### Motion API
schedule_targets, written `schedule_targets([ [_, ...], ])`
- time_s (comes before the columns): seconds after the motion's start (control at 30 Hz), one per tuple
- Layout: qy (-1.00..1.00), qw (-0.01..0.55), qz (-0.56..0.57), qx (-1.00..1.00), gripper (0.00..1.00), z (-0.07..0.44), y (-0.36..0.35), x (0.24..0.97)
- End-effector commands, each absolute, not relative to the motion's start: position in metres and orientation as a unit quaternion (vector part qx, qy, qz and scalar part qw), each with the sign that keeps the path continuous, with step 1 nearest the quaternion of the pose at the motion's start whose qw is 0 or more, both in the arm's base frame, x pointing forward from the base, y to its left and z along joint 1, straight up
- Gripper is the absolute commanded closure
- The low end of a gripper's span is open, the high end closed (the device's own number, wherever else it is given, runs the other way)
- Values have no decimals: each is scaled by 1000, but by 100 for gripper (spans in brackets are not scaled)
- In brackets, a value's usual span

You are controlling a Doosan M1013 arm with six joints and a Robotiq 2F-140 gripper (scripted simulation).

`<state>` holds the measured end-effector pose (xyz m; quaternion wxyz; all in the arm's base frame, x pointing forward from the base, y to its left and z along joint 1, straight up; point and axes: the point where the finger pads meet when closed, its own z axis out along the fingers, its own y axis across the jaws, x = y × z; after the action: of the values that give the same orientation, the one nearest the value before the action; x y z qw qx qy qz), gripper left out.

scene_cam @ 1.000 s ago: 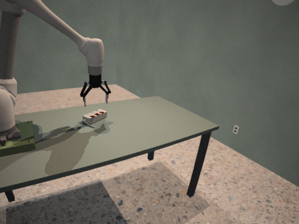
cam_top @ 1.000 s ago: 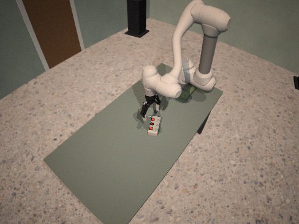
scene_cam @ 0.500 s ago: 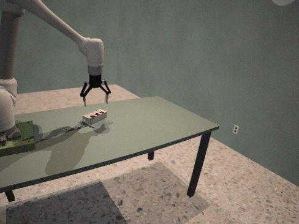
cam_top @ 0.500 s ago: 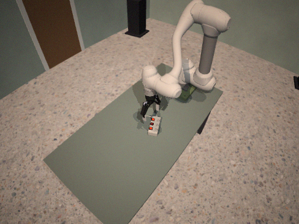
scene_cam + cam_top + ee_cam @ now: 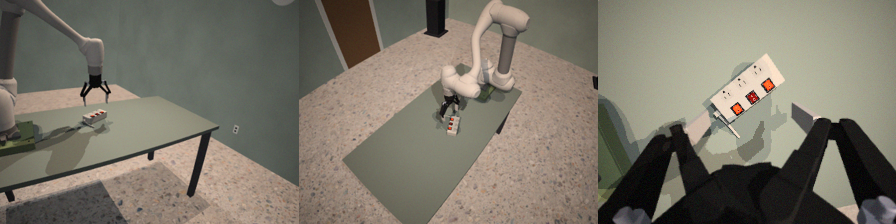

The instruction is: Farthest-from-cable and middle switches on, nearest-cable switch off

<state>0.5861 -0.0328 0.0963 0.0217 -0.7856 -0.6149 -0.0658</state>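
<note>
The claw [image 5: 95, 100], fingers spread wide and empty, hangs above the power strip [image 5: 94, 115] on the worktop [image 5: 159, 122]; an off-centre press could skid or tip it.

Power strip [image 5: 95, 115] on table [image 5: 159, 122], under claw [image 5: 95, 97]

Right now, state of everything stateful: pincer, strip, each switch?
pincer: open, empty, hovering above the strip without touching.
power strip: flat on the table, right way up.
switch nearest the cable: bright orange, looks lit.
middle switch: darker red, looks unlit.
switch farthest from the cable: bright orange, looks lit.
</note>
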Motion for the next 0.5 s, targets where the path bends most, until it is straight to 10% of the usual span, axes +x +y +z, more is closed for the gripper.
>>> schedule_targets([
  [0.0, -615, 22, -66, -786, 0, 96, -33, 586],
  [0.47, -658, 1, -3, -753, 0, 144, -24, 595],
])
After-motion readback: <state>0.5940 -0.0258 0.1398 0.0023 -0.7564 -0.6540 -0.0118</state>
